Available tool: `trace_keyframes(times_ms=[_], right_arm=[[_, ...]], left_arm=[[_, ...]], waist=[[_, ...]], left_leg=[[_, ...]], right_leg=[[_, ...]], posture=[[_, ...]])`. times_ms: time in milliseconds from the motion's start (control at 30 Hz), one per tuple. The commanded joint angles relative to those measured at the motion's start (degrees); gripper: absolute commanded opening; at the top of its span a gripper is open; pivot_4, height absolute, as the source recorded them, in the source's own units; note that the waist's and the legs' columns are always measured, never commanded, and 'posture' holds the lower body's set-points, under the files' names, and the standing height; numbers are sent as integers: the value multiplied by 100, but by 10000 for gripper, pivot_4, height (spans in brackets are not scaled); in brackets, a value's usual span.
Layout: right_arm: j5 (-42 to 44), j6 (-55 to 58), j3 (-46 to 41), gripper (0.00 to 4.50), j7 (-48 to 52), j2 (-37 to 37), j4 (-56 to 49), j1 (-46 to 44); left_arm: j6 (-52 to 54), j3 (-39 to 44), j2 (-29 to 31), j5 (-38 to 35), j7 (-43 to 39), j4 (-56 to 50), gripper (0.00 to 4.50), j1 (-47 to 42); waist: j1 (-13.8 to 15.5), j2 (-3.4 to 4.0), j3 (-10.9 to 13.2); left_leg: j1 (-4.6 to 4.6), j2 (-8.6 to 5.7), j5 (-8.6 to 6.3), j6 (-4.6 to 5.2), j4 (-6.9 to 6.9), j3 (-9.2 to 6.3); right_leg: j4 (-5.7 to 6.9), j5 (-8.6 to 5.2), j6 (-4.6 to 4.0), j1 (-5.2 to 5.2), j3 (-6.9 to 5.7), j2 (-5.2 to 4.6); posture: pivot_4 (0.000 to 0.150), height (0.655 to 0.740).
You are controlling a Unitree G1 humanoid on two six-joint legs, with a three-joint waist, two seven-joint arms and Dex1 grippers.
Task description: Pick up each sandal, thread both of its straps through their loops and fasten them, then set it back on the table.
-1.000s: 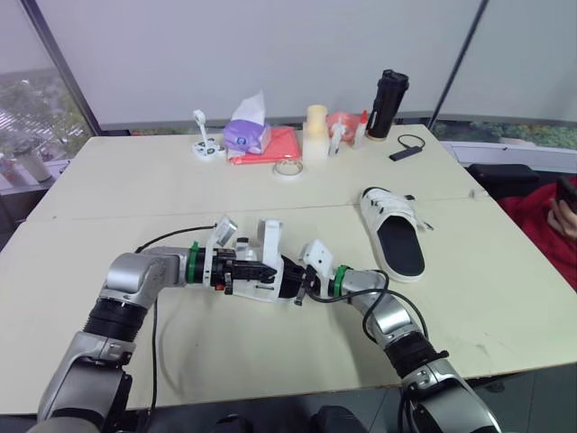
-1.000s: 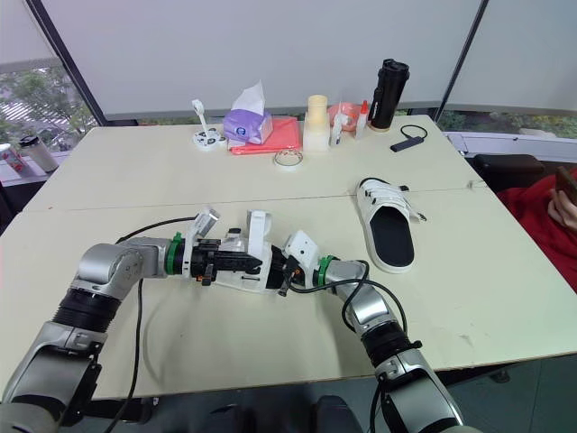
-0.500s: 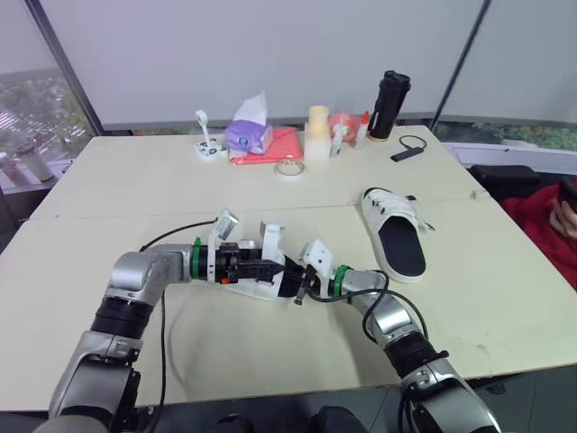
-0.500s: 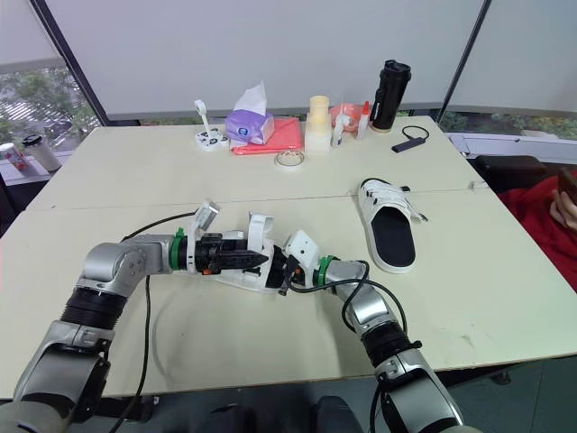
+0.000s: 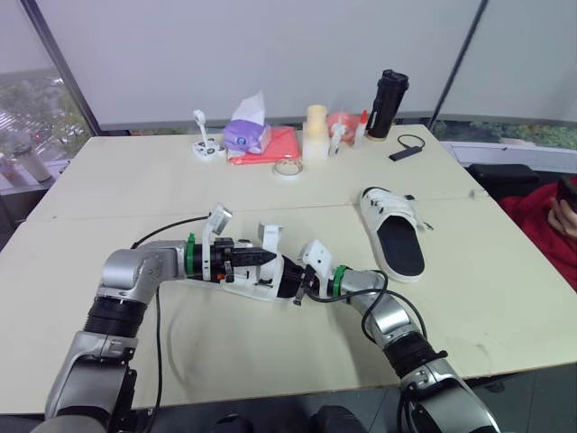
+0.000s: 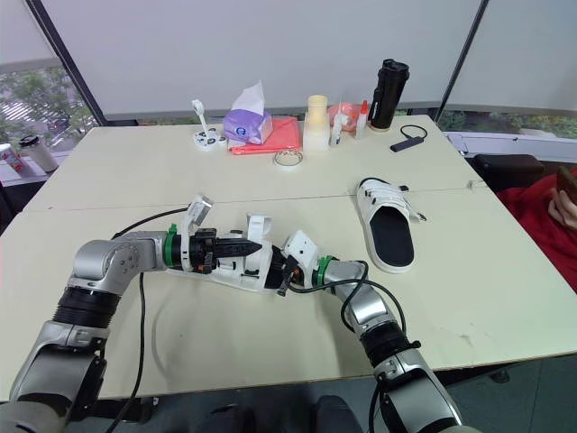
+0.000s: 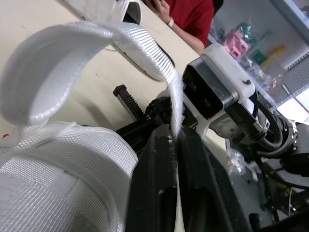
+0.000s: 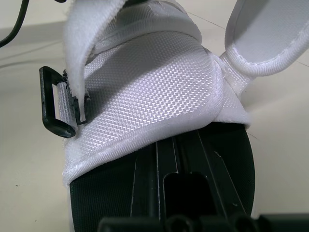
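Well left of the spare sandal (image 5: pixel 393 233), the other sandal (image 5: pixel 255 283) sits between both end effectors. Left end effector (image 5: pixel 269 257) is pinched fully closed on the end of its white strap (image 7: pixel 77 41). Right end effector (image 5: pixel 300 287) is at the heel, shut. Pale tabletop (image 5: pixel 505 298) underneath. Beyond the spare sandal: black flask (image 5: pixel 387 104), tissues (image 5: pixel 246 133), tape roll (image 5: pixel 288 169). Person in red (image 5: pixel 541 215) right of it.

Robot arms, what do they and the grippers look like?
The left arm and right arm are silver-grey shells with black ribbed joints and a green ring at each wrist. White camera housings sit by the black left gripper and right gripper. A black cable loops from each wrist.
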Motion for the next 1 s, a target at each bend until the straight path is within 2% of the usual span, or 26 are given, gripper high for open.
trace_keyframes(times_ms=[33, 333, 433, 600, 900, 1000], right_arm=[[-301, 272, 277, 0, -9, 3, 430, 209], [-299, 276, 277, 0, -39, 19, 407, 235], [-297, 271, 273, 0, -50, 26, 409, 243], [-306, 281, 289, 0, -54, 26, 384, 256], [-305, 284, 286, 0, -56, 41, 410, 207], [-310, 276, 294, 0, -50, 39, 419, 215]], left_arm=[[107, 105, -47, -101, 56, -148, 209, -116], [890, -60, 134, -173, 56, -108, 209, -289], [821, -77, 164, -113, 46, -130, 209, -235], [1001, 235, 60, -286, 204, 53, 209, -424], [197, -209, 281, 192, -115, -159, 209, -59], [104, -201, 271, 202, -118, -180, 9532, -17]], waist=[[0, 0, 0], [-6, 0, 0], [-4, 0, 0], [-3, 0, 0], [-6, 0, 0], [-7, 0, 0]], left_leg=[[0, 0, 0, 0, 0, 0], [0, 0, 0, 0, 0, 0], [1, 0, 0, 0, -1, 0], [1, 0, 0, 0, -1, 0], [1, 0, 0, -1, -4, 0], [2, 0, 0, -1, -4, 1]], right_leg=[[0, 0, 0, 0, 0, 0], [0, 0, 0, 0, 0, 1], [0, 0, 0, 0, 0, 1], [0, 0, 0, -1, 0, 1], [0, 0, 0, -3, 1, 1], [-1, 0, -1, -2, 2, -1]], posture=[[1500, 7400], [1500, 7400], [1500, 7400], [1500, 7400], [1500, 7400], [1500, 7400]])
